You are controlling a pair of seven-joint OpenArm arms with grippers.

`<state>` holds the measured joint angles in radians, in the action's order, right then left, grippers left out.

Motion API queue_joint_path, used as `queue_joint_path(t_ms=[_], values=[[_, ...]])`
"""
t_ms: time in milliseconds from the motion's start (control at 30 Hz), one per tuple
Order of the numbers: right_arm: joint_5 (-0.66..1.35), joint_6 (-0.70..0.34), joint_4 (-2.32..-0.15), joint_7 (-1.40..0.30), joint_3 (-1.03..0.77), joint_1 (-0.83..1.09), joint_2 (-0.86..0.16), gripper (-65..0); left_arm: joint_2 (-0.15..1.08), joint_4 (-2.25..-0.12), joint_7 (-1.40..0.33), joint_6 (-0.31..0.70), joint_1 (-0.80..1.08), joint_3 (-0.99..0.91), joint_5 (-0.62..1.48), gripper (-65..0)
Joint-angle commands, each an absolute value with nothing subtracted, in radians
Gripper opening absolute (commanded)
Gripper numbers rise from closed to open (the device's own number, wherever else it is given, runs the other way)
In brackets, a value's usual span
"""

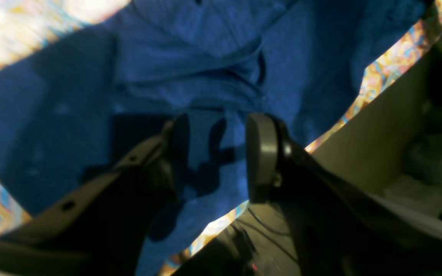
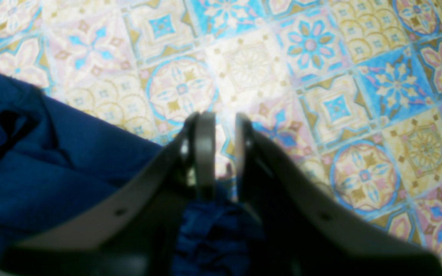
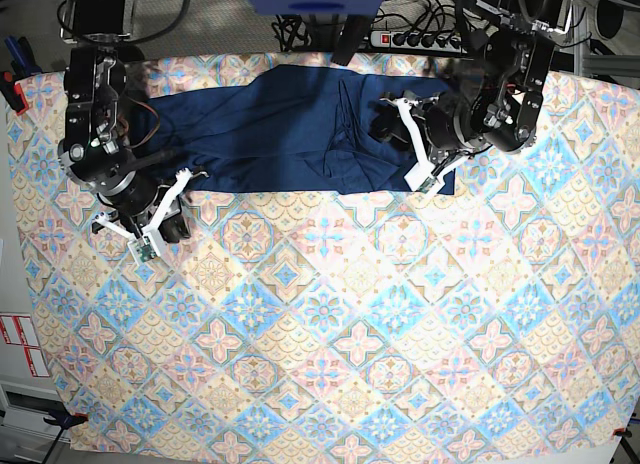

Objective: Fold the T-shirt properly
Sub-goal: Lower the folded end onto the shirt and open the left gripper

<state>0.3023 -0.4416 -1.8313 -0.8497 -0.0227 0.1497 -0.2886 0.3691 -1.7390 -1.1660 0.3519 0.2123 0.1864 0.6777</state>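
Note:
The dark navy T-shirt lies spread along the far side of the table. My left gripper hovers over its right end. In the left wrist view the left gripper stands open, with wrinkled T-shirt fabric below and between its fingers, close to the table edge. My right gripper sits at the shirt's near-left corner. In the right wrist view the right gripper is nearly closed, with bunched navy T-shirt cloth below the jaws and more of it trailing left.
A pastel patterned tablecloth covers the whole table. Cables and a power strip lie behind the far edge. The left wrist view shows the table edge and dim clutter beyond it.

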Motion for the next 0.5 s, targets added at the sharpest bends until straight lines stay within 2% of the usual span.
queue_joint_path(t_ms=[0,133,267,467], values=[[0.312,-0.443,-1.850,-0.828,-0.030,0.136,-0.300,-56.4,0.360,-1.721,-1.153,0.352,0.177,0.185,0.687,-42.2],[0.312,-0.443,-1.850,-0.828,-0.030,0.136,-0.300,-56.4,0.317,-1.607,-1.152,0.352,0.120,0.185,0.680,-42.6],[0.312,-0.443,-1.850,-0.828,-0.030,0.136,-0.300,-56.4,0.263,-1.586,-1.152,0.352,0.068,0.188,0.680,-42.5],[0.312,-0.443,-1.850,-0.828,-0.028,0.134,-0.300,-56.4,0.205,-1.583,-1.124,0.348,-0.027,0.331,0.679,-42.6]])
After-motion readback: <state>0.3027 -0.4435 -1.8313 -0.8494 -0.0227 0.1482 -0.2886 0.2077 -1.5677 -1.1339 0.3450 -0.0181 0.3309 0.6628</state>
